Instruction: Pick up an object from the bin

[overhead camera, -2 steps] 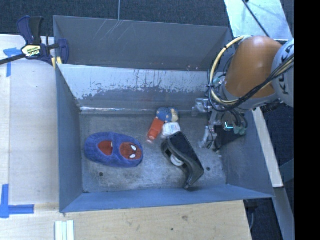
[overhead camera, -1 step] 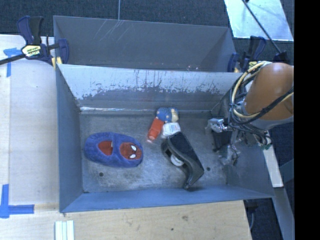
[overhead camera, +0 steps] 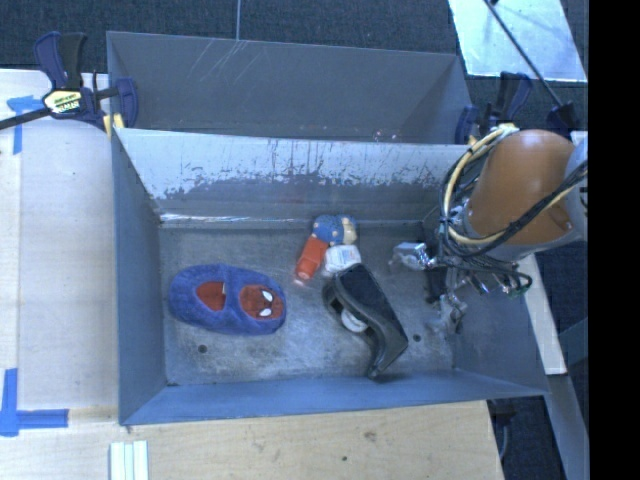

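My gripper [overhead camera: 446, 314] hangs low at the right end of the bin, close to the right wall, with bare floor under it. Nearest to it, a short way to its left, lies a black curved shoe-like thing [overhead camera: 366, 315] with a white patch on its underside. Above that lie a small white piece [overhead camera: 342, 258] and an orange tube [overhead camera: 310, 258]. A blue and yellow toy [overhead camera: 333, 230] sits near the back wall. Nothing shows held in the gripper.
A blue fuzzy slipper [overhead camera: 228, 301] with two red faces lies on the left half of the floor. The arm, with its orange cover and cables, comes in over the right rim. Bare floor lies between the slipper and the black thing.
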You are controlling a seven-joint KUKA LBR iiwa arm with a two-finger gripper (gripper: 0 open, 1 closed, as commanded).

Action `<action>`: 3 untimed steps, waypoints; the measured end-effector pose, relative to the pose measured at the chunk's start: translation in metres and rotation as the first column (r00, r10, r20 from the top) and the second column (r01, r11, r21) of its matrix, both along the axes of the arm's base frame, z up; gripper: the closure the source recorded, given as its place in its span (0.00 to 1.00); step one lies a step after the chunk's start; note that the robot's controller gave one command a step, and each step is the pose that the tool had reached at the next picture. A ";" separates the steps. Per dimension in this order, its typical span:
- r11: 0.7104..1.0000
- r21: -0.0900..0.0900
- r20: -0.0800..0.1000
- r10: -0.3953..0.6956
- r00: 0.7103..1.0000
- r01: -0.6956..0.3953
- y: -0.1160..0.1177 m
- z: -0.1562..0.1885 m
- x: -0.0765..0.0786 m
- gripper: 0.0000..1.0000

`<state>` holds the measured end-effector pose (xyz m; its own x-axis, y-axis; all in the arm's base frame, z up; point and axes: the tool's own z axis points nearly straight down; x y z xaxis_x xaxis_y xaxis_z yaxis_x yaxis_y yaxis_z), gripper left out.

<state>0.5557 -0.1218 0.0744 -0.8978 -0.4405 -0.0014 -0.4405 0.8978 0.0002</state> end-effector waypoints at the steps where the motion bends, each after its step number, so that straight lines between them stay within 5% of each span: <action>1: 1.000 0.007 -0.001 -0.007 1.000 0.007 -0.030 -0.004 0.038 0.00; 2: 0.938 0.009 0.007 0.345 0.938 -0.345 -0.028 0.024 0.026 0.00; 3: 0.692 0.009 0.008 0.722 0.692 -0.722 -0.028 0.014 0.054 0.00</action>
